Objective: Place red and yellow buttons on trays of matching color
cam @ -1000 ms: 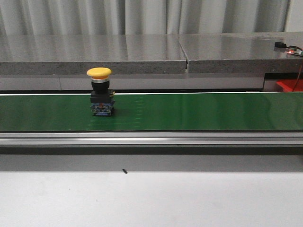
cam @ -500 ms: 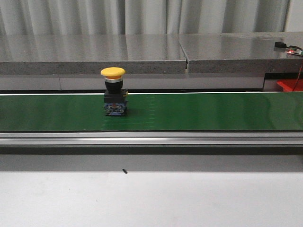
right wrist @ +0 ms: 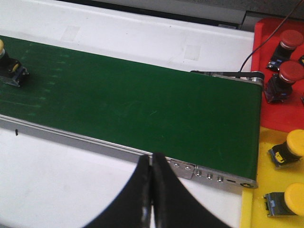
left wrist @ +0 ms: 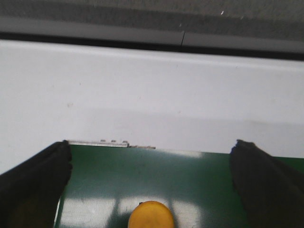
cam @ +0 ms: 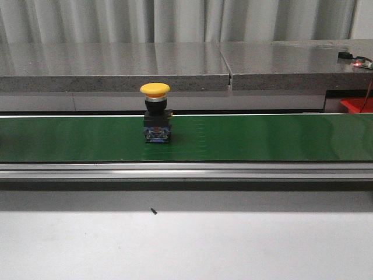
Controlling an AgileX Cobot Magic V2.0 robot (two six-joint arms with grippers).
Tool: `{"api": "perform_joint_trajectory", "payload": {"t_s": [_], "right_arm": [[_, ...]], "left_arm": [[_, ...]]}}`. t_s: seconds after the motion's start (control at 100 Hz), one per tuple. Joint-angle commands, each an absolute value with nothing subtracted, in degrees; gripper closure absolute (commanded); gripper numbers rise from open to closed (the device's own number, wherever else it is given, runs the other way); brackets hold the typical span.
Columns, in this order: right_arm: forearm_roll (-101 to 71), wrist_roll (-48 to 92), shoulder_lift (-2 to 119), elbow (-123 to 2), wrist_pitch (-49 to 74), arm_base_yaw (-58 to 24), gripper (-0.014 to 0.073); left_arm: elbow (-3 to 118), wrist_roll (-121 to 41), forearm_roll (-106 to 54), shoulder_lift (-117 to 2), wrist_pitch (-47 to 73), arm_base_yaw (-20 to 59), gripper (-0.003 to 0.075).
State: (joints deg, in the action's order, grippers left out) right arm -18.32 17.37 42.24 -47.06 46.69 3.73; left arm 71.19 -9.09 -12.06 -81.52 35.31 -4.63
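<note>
A yellow button (cam: 155,114) with a black body stands upright on the green belt (cam: 262,137), left of centre. Another button's yellow cap (left wrist: 151,216) shows in the left wrist view, below and between the wide-apart fingers of my open left gripper (left wrist: 152,146), which touches nothing. My right gripper (right wrist: 152,159) is shut and empty over the belt's near rail, far from the first button (right wrist: 9,69). Past the belt's end, a red tray (right wrist: 266,33) holds two red buttons (right wrist: 285,76) and a yellow tray (right wrist: 270,183) holds two yellow buttons (right wrist: 287,149). Neither gripper shows in the front view.
A grey stone ledge (cam: 175,64) runs behind the belt. A white tabletop (cam: 186,245) lies in front of the metal rail (cam: 186,170). A black cable (right wrist: 247,61) crosses near the red tray. A corner of the red tray (cam: 356,105) shows at far right.
The yellow button has travelled to the right along the belt, still upright. Nothing else in the front view has moved.
</note>
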Motion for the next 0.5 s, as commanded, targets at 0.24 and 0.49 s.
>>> {"api": "perform_joint_trajectory", "payload": {"t_s": [0.24, 0.49], "right_arm": [[-19.12, 17.54, 41.99, -48.44, 43.47, 3.80, 0.0663], [-19.12, 17.54, 41.99, -48.44, 43.47, 3.80, 0.0663]], "left_arm": [[67.24, -9.35, -13.07, -63.66, 31.18, 2.96, 0.0136], [55.58, -9.47, -13.07, -49.40, 30.26, 5.50, 0.0137]]}}
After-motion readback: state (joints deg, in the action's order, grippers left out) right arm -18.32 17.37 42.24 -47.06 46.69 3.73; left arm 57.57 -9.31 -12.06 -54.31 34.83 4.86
